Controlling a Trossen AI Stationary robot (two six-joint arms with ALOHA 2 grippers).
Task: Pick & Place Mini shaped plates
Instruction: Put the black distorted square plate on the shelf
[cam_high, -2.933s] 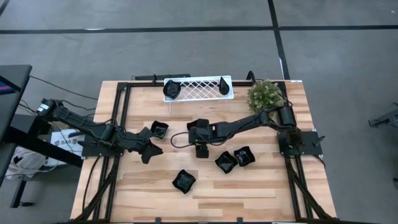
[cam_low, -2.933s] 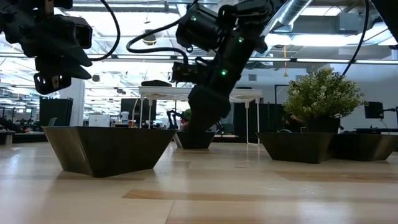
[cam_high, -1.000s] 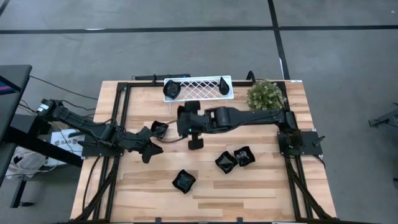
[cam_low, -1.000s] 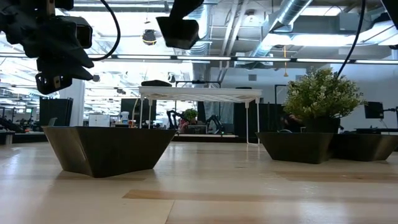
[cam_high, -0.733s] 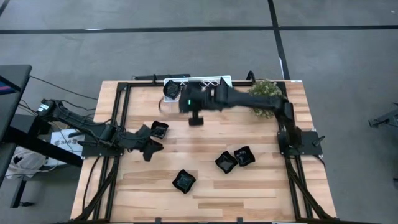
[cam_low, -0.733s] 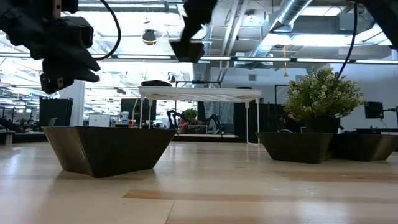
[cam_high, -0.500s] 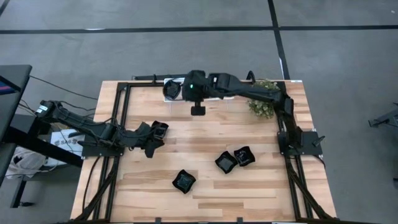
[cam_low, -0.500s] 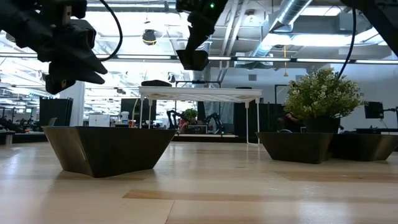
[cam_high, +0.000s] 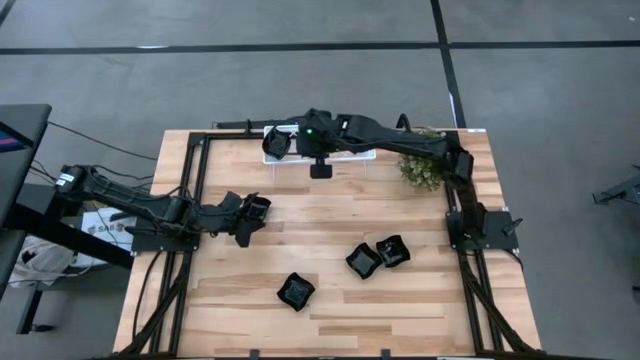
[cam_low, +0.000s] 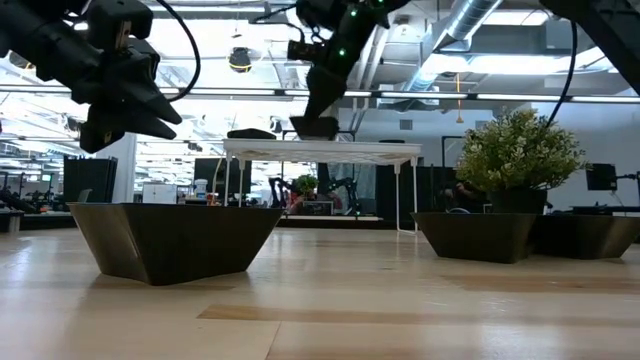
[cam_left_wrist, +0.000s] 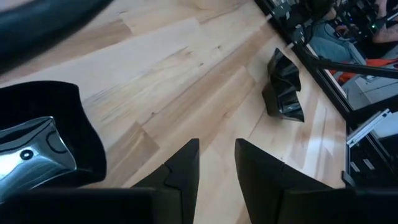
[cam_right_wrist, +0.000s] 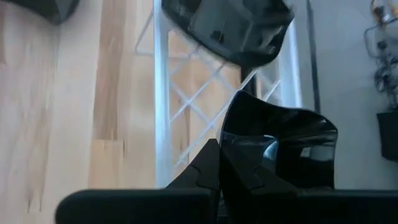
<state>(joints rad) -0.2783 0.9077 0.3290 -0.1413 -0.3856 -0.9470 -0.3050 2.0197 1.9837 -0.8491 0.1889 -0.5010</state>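
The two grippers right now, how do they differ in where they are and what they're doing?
The right gripper is shut on a mini plate and hangs over the white lattice tray at the table's far edge; the left gripper is open and empty. The right one sits just above the tray; the left hangs near a plate on the wood. Both are dark, two-fingered.

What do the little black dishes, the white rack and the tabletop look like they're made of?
The small black wavy-rimmed dishes look like glossy plastic or glazed ceramic, since the one held by the right gripper shows sharp highlights. The white lattice tray looks like painted wire, with thin crossing bars. The table is pale wood in visible joined strips.
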